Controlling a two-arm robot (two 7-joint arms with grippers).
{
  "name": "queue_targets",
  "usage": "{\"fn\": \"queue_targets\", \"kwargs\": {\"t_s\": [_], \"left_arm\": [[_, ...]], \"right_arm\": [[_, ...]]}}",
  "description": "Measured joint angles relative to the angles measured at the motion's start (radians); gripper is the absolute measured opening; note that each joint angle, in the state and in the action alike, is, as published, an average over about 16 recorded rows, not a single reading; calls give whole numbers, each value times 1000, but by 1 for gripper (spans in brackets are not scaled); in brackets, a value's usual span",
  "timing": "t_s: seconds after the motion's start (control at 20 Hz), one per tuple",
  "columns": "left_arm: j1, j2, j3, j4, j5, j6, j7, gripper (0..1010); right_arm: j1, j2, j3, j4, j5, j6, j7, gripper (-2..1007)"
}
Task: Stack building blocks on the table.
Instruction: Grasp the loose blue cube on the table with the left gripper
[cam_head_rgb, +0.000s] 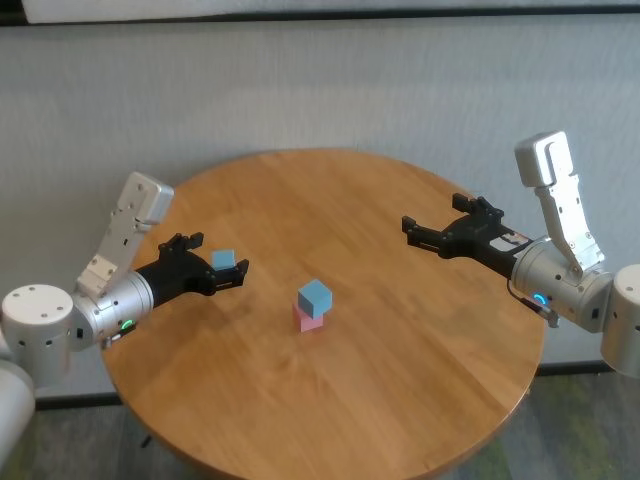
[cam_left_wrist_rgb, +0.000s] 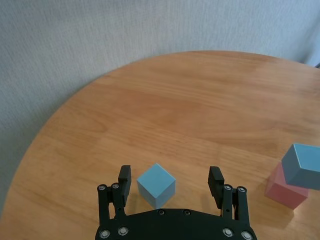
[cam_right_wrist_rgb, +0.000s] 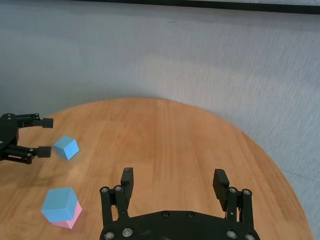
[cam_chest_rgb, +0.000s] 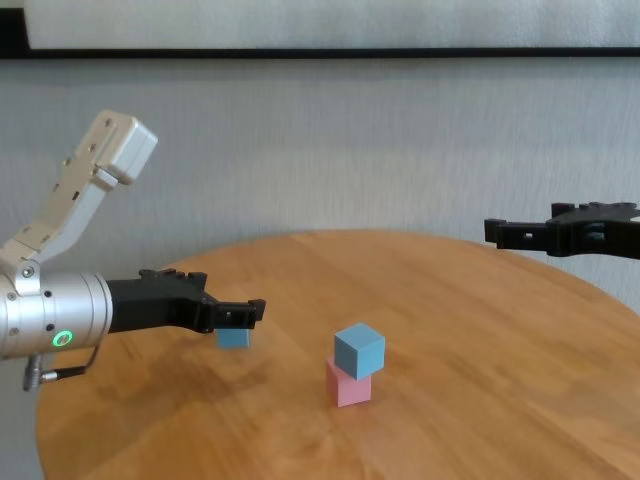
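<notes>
Left wrist view | blue block (cam_left_wrist_rgb: 156, 185) near open left claw (cam_left_wrist_rgb: 171, 179) fingers — seemingly untouched

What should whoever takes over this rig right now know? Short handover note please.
Left pincer: open, near the loose blue block on the table, not closed on it.
Right pincer: open, empty, held above the table's right side, away from the blocks.
Done: the other blue block sits on the pink block near the table's middle, twisted relative to it.
Left: reach and close on the loose blue block, lift it, and set it on top of the stack.
</notes>
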Motion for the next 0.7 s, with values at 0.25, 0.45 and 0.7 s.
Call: {"fn": "queue_targets", "kwargs": {"t_s": [0.25, 0.45, 0.7], "left_arm": [[-9, -14, 0, 11, 2, 9, 1, 1001], [-12, -22, 4, 8, 5, 23, 2, 1001], [-17, -29, 14, 3, 15, 49, 6, 1001]], "right_arm": [[0, 0, 0, 0, 0, 0, 0, 1005], [0, -1, 0, 0, -1, 0, 0, 1005], [0, -1, 0, 0, -1, 0, 0, 1005]]}}
